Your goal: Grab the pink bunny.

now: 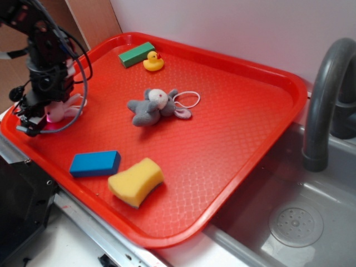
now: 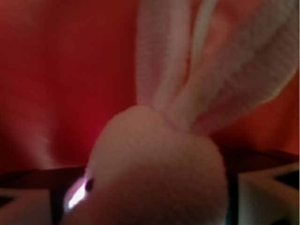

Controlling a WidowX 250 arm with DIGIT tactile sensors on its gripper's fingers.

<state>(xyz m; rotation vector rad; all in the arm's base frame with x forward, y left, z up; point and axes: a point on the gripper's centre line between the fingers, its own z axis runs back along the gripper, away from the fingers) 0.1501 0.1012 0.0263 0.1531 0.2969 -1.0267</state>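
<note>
The black end effector [image 1: 47, 114] is closing around the small pale pink plush bunny [image 1: 62, 109] over the red plastic tray [image 1: 233, 117]; its long ears [image 2: 211, 61] extend away from the wrist camera.

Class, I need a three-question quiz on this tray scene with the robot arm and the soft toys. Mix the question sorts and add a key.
1. True or false: the small pale pink plush bunny sits at the black robot gripper, near the left edge of the red plastic tray.
2. Which thing lies nearest the yellow foam sponge? A) the green rectangular block B) the blue rectangular block C) the yellow rubber duck
3. Fill in: the grey plush animal with a white face lies near the tray's ____.

Key: 1 true; 2 B; 3 middle.
</note>
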